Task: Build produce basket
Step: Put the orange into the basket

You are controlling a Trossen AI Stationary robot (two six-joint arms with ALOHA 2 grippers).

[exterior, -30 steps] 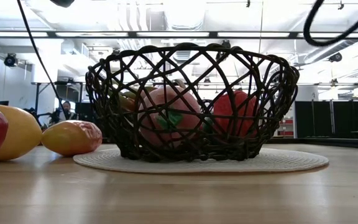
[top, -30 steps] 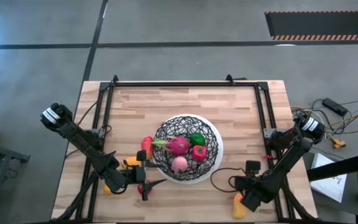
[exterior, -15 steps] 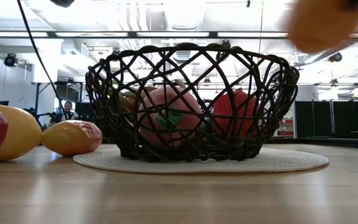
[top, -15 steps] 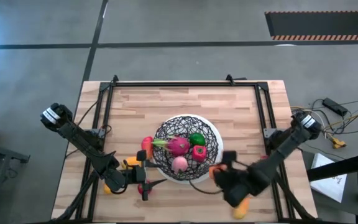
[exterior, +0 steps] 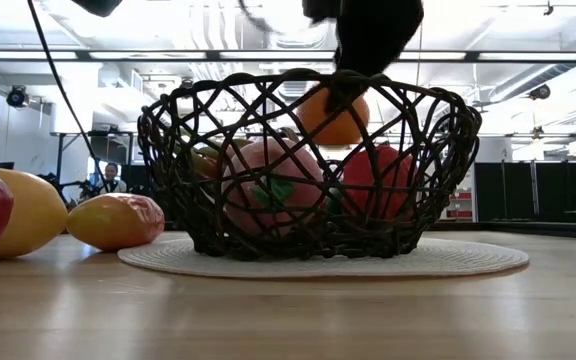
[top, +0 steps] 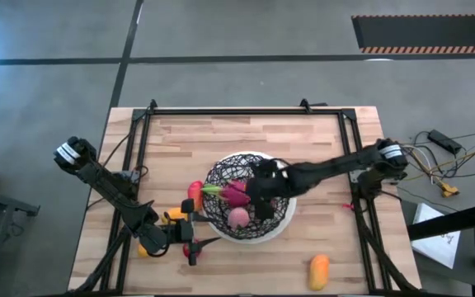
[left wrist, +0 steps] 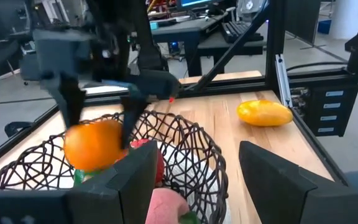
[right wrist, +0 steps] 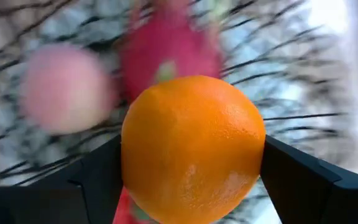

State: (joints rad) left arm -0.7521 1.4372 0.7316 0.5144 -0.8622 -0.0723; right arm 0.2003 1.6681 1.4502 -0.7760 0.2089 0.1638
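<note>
A wooden table [top: 303, 148] sits on grey floor [top: 221, 33], cables [top: 444, 165] beside

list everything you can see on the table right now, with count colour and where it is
round black wire basket: one, on a white mat, table centre
orange fruit: one, held over the basket
pink dragon fruit: one, inside the basket
peach-pink round piece: one, inside the basket, near edge
red piece: one, inside the basket
yellow-orange piece: one, on the table near its right front corner
red and orange pieces: a few, on the table left of the basket
left gripper: one, dark, open, left of the basket
right gripper: one, dark, shut on the orange fruit
</note>
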